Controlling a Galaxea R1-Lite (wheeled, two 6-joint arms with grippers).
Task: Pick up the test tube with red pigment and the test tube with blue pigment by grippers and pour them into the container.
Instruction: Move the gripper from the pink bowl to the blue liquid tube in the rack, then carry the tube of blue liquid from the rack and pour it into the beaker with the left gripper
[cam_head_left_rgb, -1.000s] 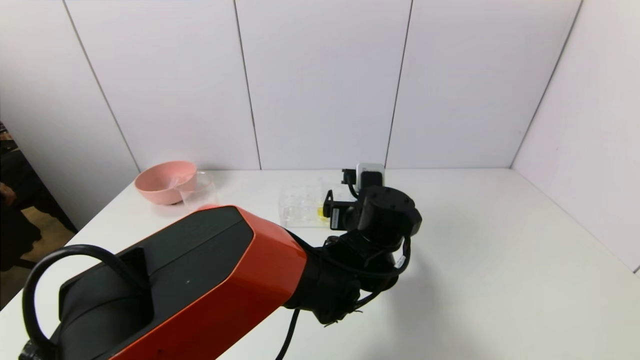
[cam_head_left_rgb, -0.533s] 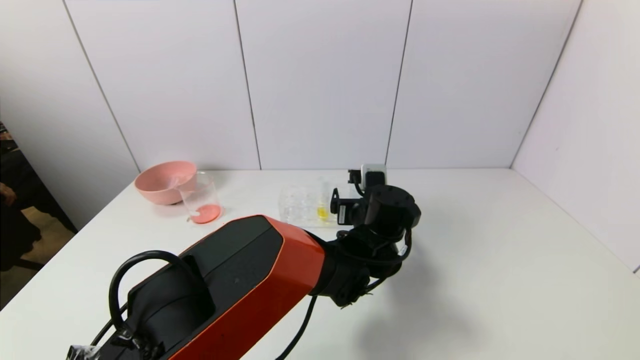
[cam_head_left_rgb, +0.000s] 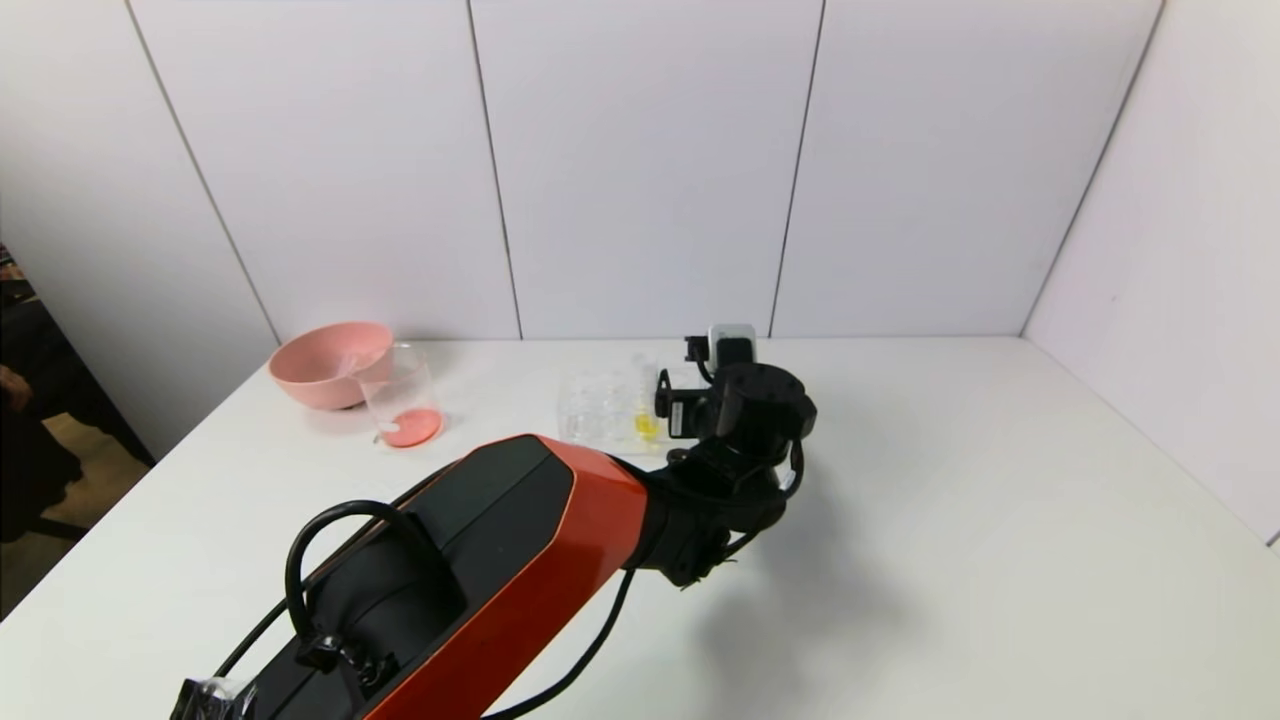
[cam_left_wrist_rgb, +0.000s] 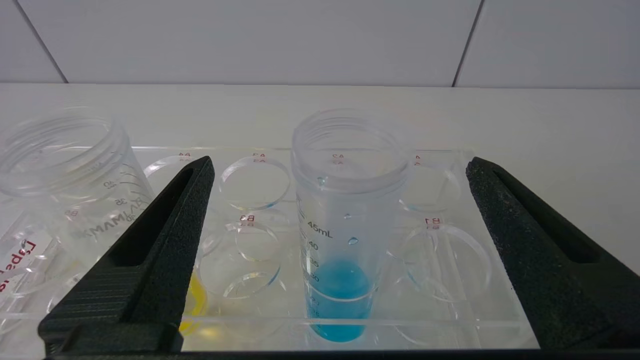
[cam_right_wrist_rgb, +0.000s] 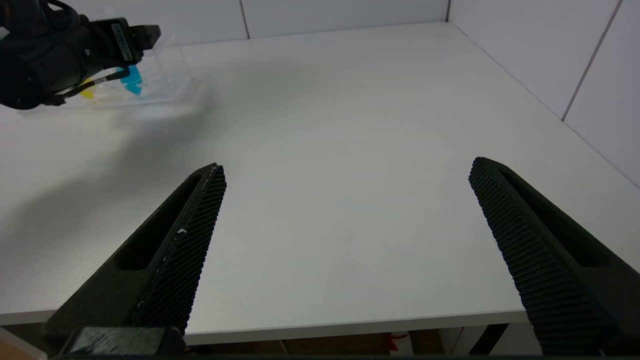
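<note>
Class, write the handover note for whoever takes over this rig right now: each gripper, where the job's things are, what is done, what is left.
Left gripper: open, at the rack, fingers either side of the blue tube, not touching it.
Right gripper: open, idle over bare table, holding nothing.
Beaker: beside the pink bowl, red liquid already in it.
Yellow tube: in the rack; leave it.
Done: red appears poured.
Left: grip blue tube, lift, pour into beaker.
</note>
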